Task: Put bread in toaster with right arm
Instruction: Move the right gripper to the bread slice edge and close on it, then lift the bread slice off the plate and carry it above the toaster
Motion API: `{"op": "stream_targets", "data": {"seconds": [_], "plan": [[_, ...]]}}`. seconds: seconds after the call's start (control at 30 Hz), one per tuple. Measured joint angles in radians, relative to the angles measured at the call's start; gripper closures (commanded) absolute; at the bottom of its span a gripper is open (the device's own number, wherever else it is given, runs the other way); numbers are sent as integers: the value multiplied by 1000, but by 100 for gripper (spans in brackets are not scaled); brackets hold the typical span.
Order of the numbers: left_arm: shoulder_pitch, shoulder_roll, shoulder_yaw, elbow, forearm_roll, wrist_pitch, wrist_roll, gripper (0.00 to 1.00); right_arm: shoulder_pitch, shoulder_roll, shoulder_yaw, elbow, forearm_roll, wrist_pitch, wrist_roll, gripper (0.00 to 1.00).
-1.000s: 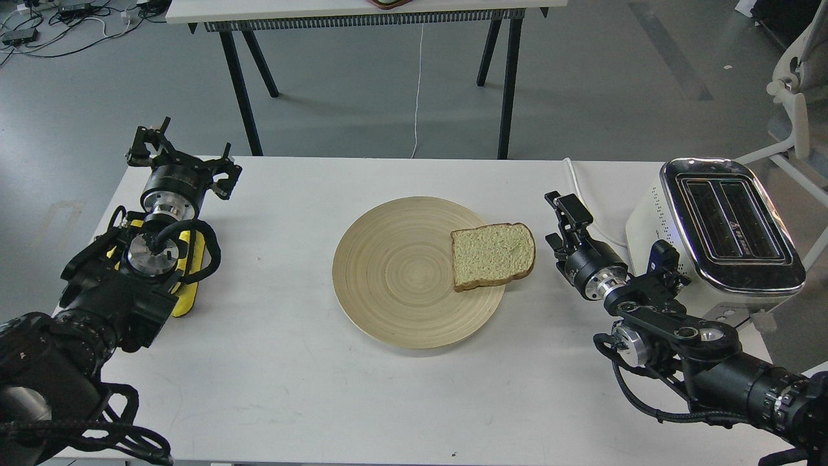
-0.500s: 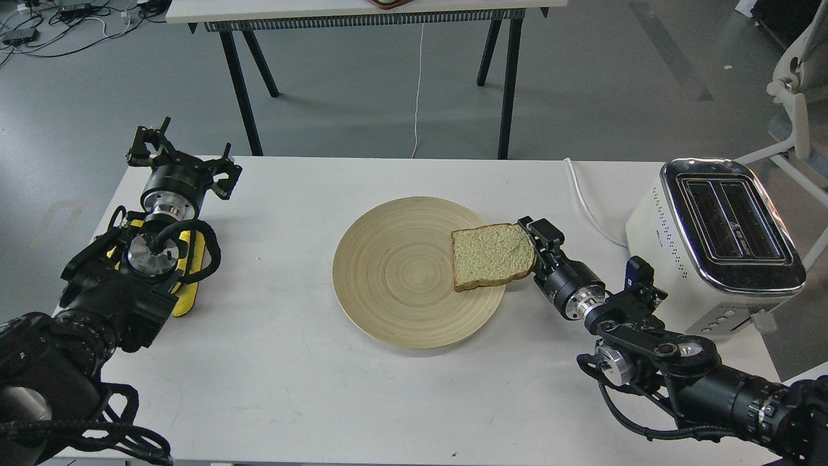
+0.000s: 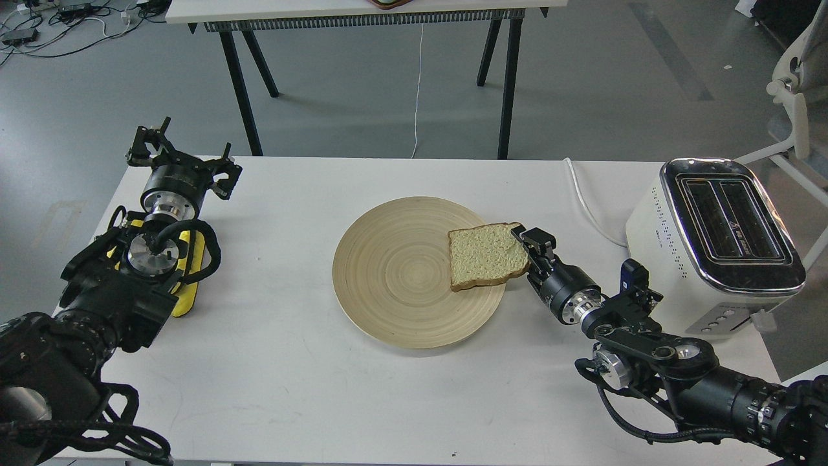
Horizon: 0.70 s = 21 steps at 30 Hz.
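Note:
The bread [image 3: 482,255], a pale tan slice with a brown crust, lies flat on the right side of a round wooden plate [image 3: 362,310] at the table's middle. My right gripper [image 3: 525,252] is at the slice's right edge, its jaws apart on either side of the crust, touching it. The cream-white toaster [image 3: 731,226] with a chrome top and two empty slots stands at the table's right end. My left gripper [image 3: 181,152] rests open and empty at the far left of the table.
A white cable [image 3: 588,207] runs from the toaster across the table behind my right arm. A yellow part [image 3: 187,285] lies under my left arm. Another table [image 3: 508,84] stands behind, and a white chair [image 3: 799,97] at the far right.
My right gripper has moved left from beside the toaster to the bread's right edge. The slice has shifted slightly left on the plate. The left arm has not moved.

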<state>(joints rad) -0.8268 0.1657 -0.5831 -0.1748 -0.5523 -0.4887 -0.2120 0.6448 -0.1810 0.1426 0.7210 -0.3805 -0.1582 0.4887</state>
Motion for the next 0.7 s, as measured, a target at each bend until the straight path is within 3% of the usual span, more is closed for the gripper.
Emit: {"op": "stream_targets", "data": {"seconds": [0.33, 0.53, 0.7], "plan": [[0, 0, 0, 0, 0, 0, 0, 0, 16, -28, 16, 30, 5, -2, 0, 90], [0, 0, 0, 0, 0, 0, 0, 0, 122, -155, 101, 154, 15, -7, 0, 90], [0, 0, 0, 0, 0, 0, 0, 0, 319, -304, 101, 172, 16, -5, 0, 90]]}}
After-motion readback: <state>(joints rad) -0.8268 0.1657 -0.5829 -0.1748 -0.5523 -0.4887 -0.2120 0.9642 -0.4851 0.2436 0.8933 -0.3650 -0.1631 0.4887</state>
